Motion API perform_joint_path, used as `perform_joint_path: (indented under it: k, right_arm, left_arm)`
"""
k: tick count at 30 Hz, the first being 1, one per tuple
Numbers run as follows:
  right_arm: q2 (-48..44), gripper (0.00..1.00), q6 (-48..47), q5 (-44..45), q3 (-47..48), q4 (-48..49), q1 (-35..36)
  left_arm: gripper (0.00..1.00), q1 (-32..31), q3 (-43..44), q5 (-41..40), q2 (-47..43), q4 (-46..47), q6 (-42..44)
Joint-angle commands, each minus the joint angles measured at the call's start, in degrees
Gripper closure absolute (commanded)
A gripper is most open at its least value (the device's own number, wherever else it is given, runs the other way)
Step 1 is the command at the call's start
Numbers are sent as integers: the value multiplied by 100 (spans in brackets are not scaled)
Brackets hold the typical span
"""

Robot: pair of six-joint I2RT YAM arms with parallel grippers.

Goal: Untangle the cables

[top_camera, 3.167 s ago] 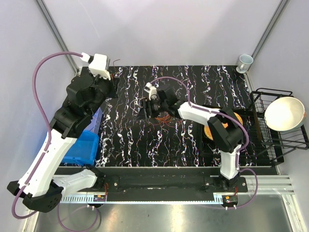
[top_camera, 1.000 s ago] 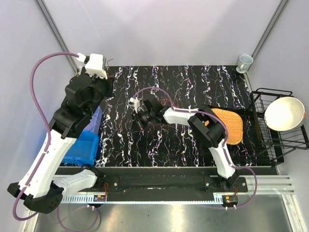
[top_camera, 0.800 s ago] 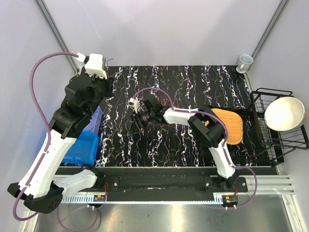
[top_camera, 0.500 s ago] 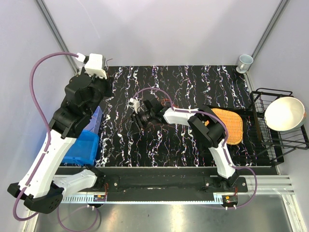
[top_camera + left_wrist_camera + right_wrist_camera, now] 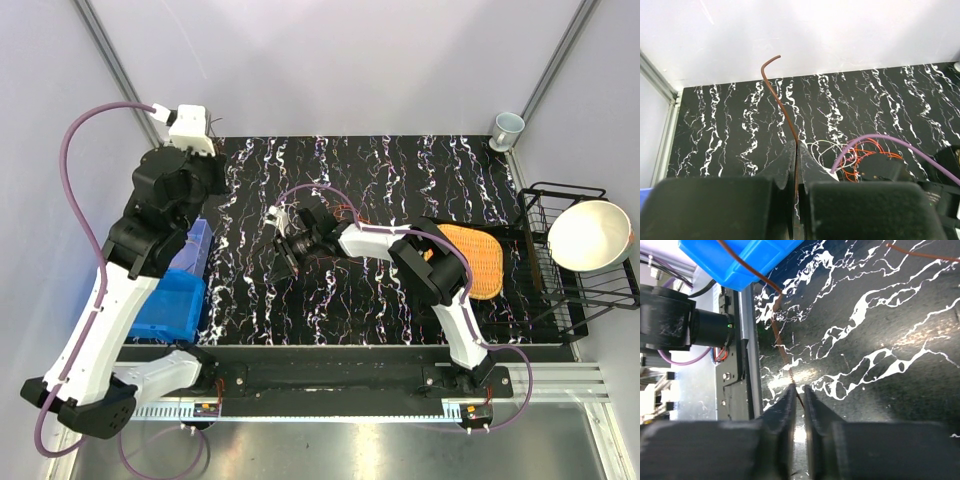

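Note:
The cables are thin wires on the black marbled table. Orange and pale loops of the tangle [image 5: 865, 152] lie beside my right arm, and orange strands [image 5: 343, 213] show in the top view. My left gripper [image 5: 796, 146] is shut on a brown cable [image 5: 777, 95] that rises from its tips and ends in a bent free end. That gripper [image 5: 207, 133] is held high at the back left corner. My right gripper [image 5: 799, 389] points at the table near the middle left [image 5: 284, 262]. Its jaws stand a narrow gap apart, and a brown cable [image 5: 781, 347] runs between them.
A blue bin [image 5: 170, 300] sits at the table's left edge and also shows in the right wrist view as the blue bin [image 5: 740, 255]. An orange mat [image 5: 470, 258] lies at the right. Beyond it stands a black wire rack [image 5: 560, 300] holding a bowl [image 5: 590, 235], with a cup [image 5: 508, 127] at the back right corner.
My left arm has moved back and to the left with the brown cable. Since the oldest frame my right gripper has moved left and nearer across the table.

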Motion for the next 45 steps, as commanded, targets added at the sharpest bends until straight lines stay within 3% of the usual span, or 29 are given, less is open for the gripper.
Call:
perform_joint_path:
  k: [1, 3, 14, 15, 16, 17, 20, 29, 33, 37, 42, 45]
  right_arm:
    - [-150, 92, -53, -233, 56, 141, 61]
    - [-159, 100, -53, -250, 56, 150, 52]
    - [-405, 100, 376, -277, -216, 677, 52]
    - [-457, 100, 447, -277, -225, 799, 44]
    - [-493, 100, 500, -268, -277, 862, 35]
    - [-519, 100, 674, -285, -321, 949, 9]
    - [-686, 100, 1235, -478, -611, 1842, -132]
    - [-748, 100, 4040, -1191, -1517, 5471, -923]
    - [-520, 100, 4990, -1322, -1596, 6591, -1134]
    - [-581, 100, 5124, -1323, -1649, 6681, -1248]
    - [-704, 100, 4975, -1323, -1684, 6409, -1310]
    - [-923, 100, 4055, -1113, -1606, 4954, -1336]
  left_arm:
    - [100, 163, 325, 247, 129, 140, -118]
    - [100, 198, 351, 317, 174, 149, -144]
    - [98, 427, 947, 800, 1025, 18, -276]
    - [91, 453, 1044, 845, 1270, -79, -276]
    - [61, 444, 1150, 958, 1403, -201, -267]
    - [38, 444, 1368, 1012, 1544, -516, -267]
    - [1, 453, 1581, 1038, 1966, -1018, -355]
    - [2, 453, 352, 740, 1230, -1029, -707]
    - [10, 436, -482, 1274, 439, -783, -733]
    - [16, 400, -1544, 2179, -150, -310, -707]
    - [16, 260, -2153, 2164, -450, -71, -619]
    - [15, 251, -2259, 1892, -459, -255, -663]
